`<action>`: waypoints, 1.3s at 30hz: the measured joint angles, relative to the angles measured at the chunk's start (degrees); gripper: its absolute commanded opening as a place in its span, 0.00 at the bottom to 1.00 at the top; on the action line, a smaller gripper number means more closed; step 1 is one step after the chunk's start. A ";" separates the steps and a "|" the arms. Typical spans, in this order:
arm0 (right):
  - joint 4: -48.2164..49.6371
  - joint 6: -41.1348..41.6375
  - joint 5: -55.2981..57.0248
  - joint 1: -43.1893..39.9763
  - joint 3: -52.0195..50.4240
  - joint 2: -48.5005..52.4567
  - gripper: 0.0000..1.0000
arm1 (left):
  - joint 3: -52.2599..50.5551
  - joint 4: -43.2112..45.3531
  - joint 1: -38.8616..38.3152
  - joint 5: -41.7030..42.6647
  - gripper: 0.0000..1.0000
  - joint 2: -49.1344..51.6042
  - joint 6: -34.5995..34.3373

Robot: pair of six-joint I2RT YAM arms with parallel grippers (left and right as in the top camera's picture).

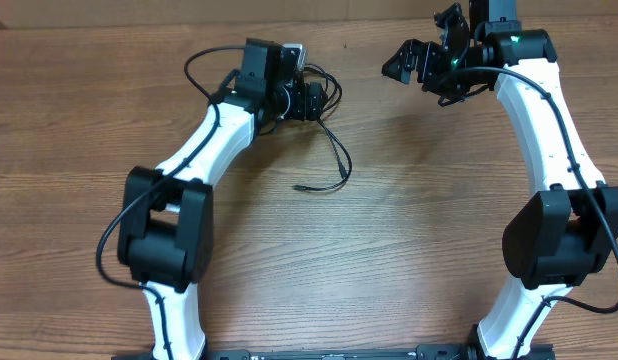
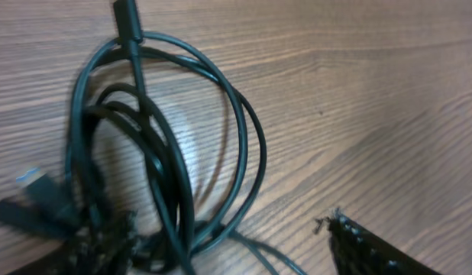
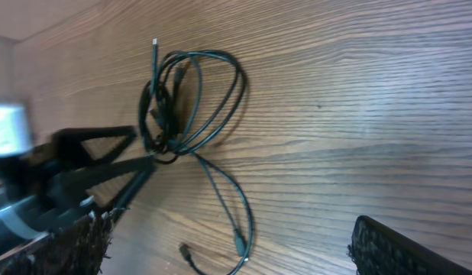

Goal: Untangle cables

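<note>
Cables (image 3: 158, 122), black, tangled coil: near far edge of bench (image 1: 409, 220), left of centre.
Left tool (image 1: 317, 100) at the coil, jaws apart, both fingers still above strands; one tail trails toward bench middle. Right tool (image 1: 407, 65) apart from the coil, jaws wide, empty.

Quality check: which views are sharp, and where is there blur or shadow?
Overhead: sharp, evenly lit, soft shadows on the table. Left wrist: cables fairly crisp mid-frame, their plug ends at lower left out of focus. Right wrist: cables readable; the left gripper at the left edge is blurred.
</note>
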 measured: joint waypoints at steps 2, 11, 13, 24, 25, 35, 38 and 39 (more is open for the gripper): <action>0.13 0.02 -0.81 0.00 0.00 0.00 1.00 | 0.00 2.67 -0.07 0.87 0.53 2.19 -1.29; 0.66 1.62 -2.03 0.00 0.00 0.00 0.80 | -0.07 15.04 -0.07 1.95 0.04 6.47 -11.61; 0.63 4.00 -2.10 0.02 0.00 0.00 0.78 | 0.07 16.98 -0.02 2.23 0.04 6.47 -17.00; -0.87 13.35 -10.32 1.95 0.00 0.00 0.78 | 8.94 19.63 3.43 -0.63 0.04 2.40 -53.16; -1.07 13.07 -11.04 2.84 0.00 0.00 0.78 | 9.49 19.74 3.69 -1.44 0.04 1.42 -55.82; 4.87 1.84 -5.07 14.71 -0.02 0.00 0.52 | 10.91 19.58 3.58 -0.76 0.05 -2.62 -85.57; 8.35 0.81 1.09 17.20 0.00 0.00 0.54 | 10.91 19.63 3.61 1.18 0.05 -2.62 -90.92; 9.55 0.61 3.28 17.75 0.00 0.00 0.55 | 10.91 19.63 3.63 1.95 0.04 -2.62 -92.56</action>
